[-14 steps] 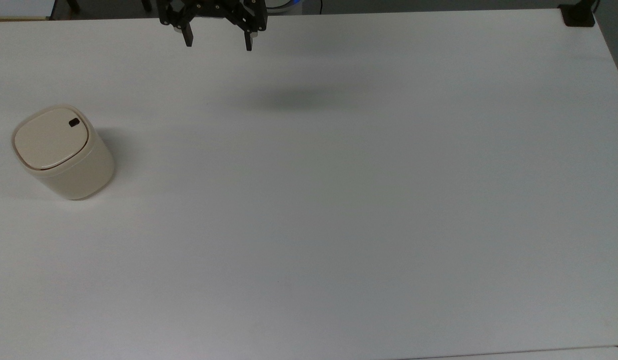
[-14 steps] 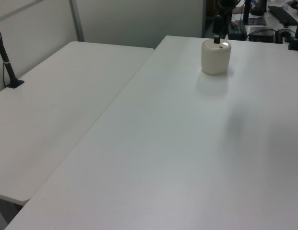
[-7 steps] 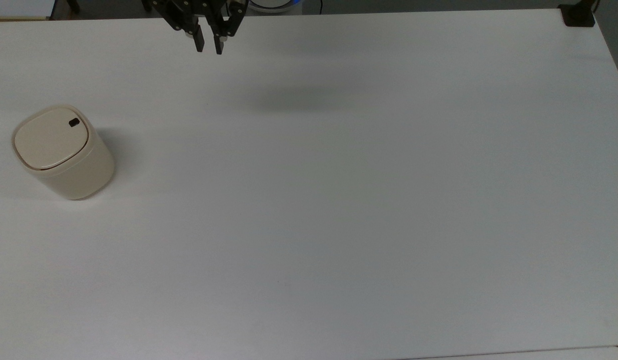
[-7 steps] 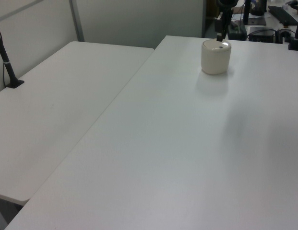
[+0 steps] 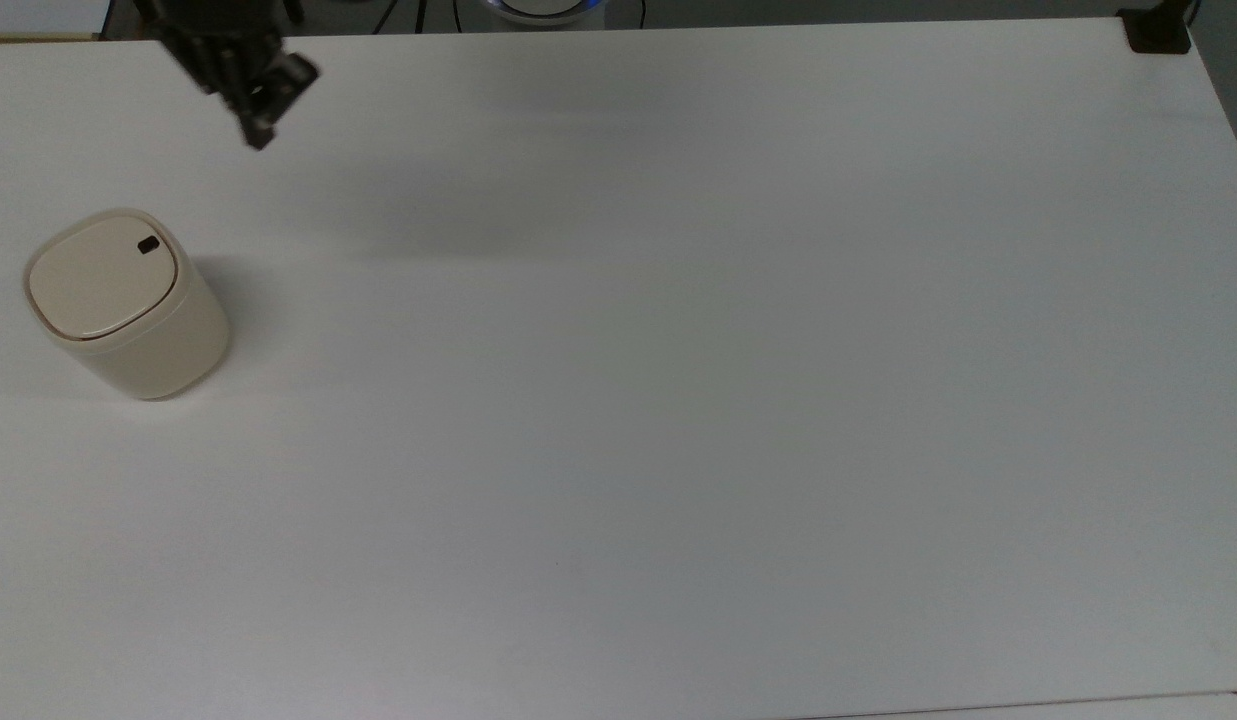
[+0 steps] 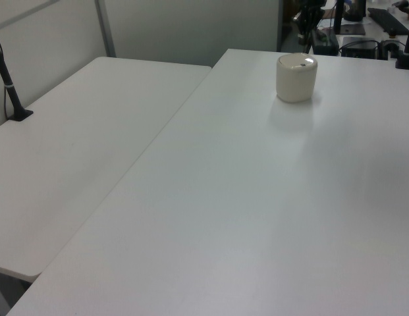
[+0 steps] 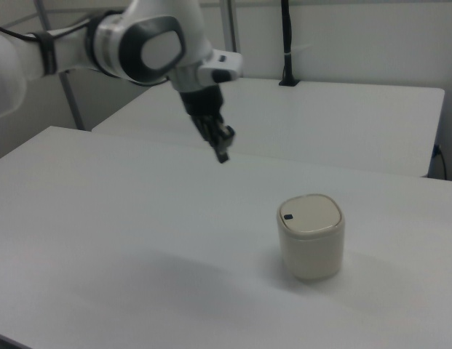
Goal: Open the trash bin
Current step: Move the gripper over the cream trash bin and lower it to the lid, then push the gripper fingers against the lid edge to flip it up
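The cream-beige trash bin (image 5: pixel 138 330) stands upright near the top view's left edge, its flat lid (image 5: pixel 100 277) down and the small black latch (image 5: pixel 148 245) at the lid's far right corner. The bin also appears in the left view (image 6: pixel 296 79) and the right view (image 7: pixel 310 247). My gripper (image 5: pixel 257 137) hangs above the table, up and to the right of the bin in the top view, apart from it. Its fingers are shut with nothing between them. In the right view the gripper (image 7: pixel 223 154) points down, left of and beyond the bin.
The white table (image 5: pixel 678 400) stretches wide to the top view's right of the bin. A black clamp (image 5: pixel 1158 30) sits at its far right corner. A second white table (image 6: pixel 72 151) adjoins in the left view, with a black post (image 6: pixel 10 85) on it.
The gripper's fingers went from wide open to shut, and the gripper swung toward the top view's left and slightly down, nearer the bin. The bin has not moved.
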You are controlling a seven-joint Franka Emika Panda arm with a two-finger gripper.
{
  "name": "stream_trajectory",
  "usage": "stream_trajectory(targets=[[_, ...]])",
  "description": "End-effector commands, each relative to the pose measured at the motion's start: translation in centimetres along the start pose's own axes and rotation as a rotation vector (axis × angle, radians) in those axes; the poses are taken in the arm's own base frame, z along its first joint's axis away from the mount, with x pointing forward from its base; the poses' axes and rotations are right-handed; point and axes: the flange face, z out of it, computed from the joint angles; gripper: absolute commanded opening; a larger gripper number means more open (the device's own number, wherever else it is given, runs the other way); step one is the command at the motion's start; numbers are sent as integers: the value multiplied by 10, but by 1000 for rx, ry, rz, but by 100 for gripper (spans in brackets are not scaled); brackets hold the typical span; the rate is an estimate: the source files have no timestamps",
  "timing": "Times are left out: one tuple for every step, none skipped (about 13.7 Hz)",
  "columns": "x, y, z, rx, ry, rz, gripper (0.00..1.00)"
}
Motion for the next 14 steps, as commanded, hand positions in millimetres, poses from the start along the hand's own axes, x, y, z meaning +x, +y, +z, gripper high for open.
stream_trajectory(targets=[[29,52,12,-32,78,165,3],[33,66,15,-41,94,203,3],[36,78,16,-46,110,236,3],[41,82,33,-61,114,249,3],[45,83,48,-75,112,254,3],[49,83,61,-87,113,268,3],[53,85,69,-92,125,287,3],[56,86,76,-96,139,301,3],[60,85,88,-104,147,309,3],[63,83,95,-107,158,308,3],[64,85,102,-115,159,308,3],[66,85,110,-121,160,308,3],[66,85,118,-126,156,305,3],[64,86,125,-130,152,304,3]])
